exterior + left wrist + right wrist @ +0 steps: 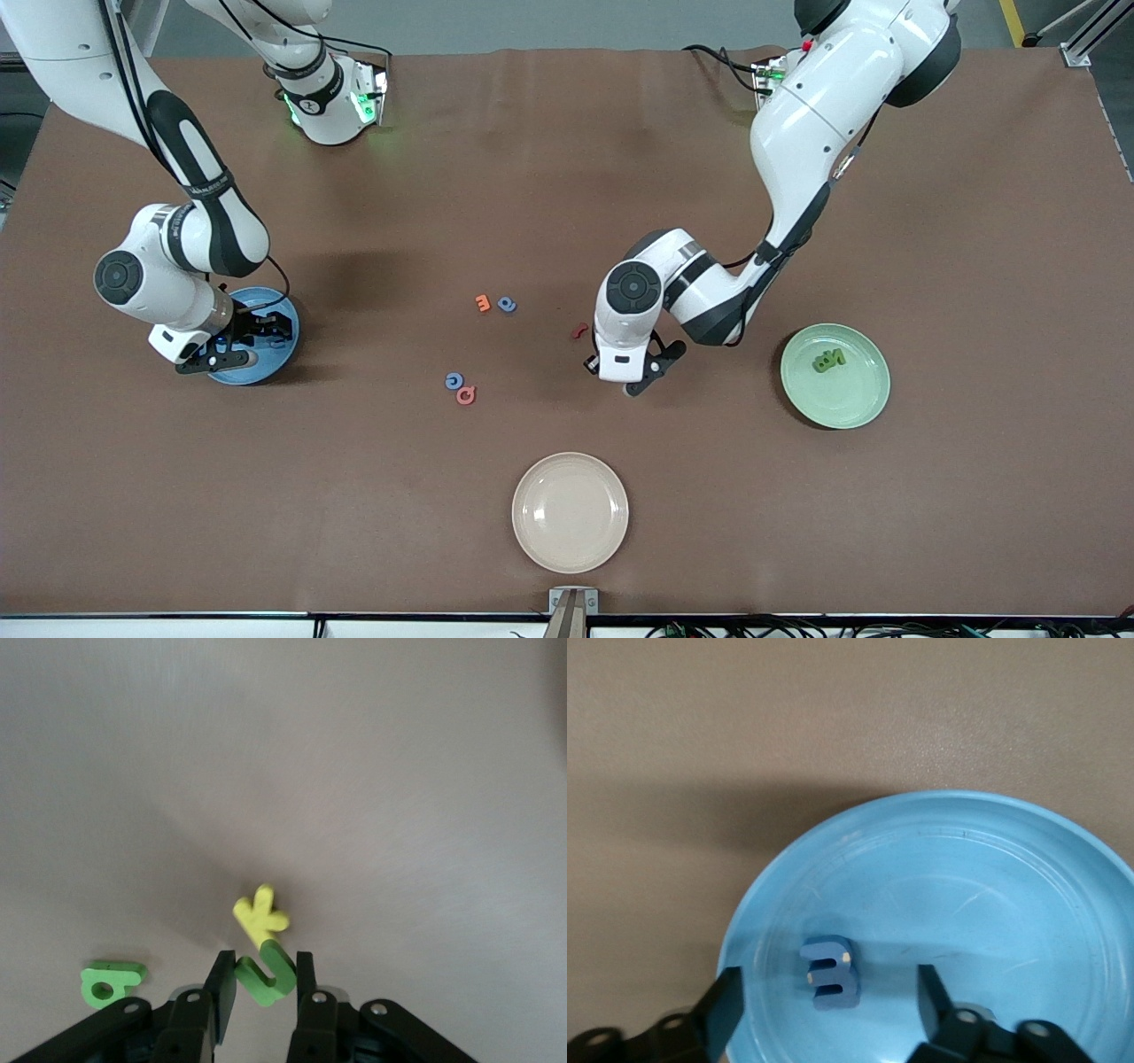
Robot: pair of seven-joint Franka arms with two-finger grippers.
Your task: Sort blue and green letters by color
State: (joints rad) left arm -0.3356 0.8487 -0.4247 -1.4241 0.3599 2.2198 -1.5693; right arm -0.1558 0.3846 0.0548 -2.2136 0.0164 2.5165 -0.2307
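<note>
Sorted: green letters [829,360] on green plate [864,399]; one blue letter [829,972] in blue plate [992,886]. Left gripper [261,981], fingers clamped on green letter [264,970]; right gripper [828,1001], fingers spread wide, empty, over blue plate. Outstanding: two blue letters [506,304] and one more green letter on surface [567,159].

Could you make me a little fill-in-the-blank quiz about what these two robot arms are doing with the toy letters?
1. The left gripper has its fingers shut on a ____ letter.
2. The right gripper hangs open over the ____ plate.
3. The letter lying on that plate is ____.
4. The cream plate holds ____ letters.

Missing words: green; blue; blue; no
</note>
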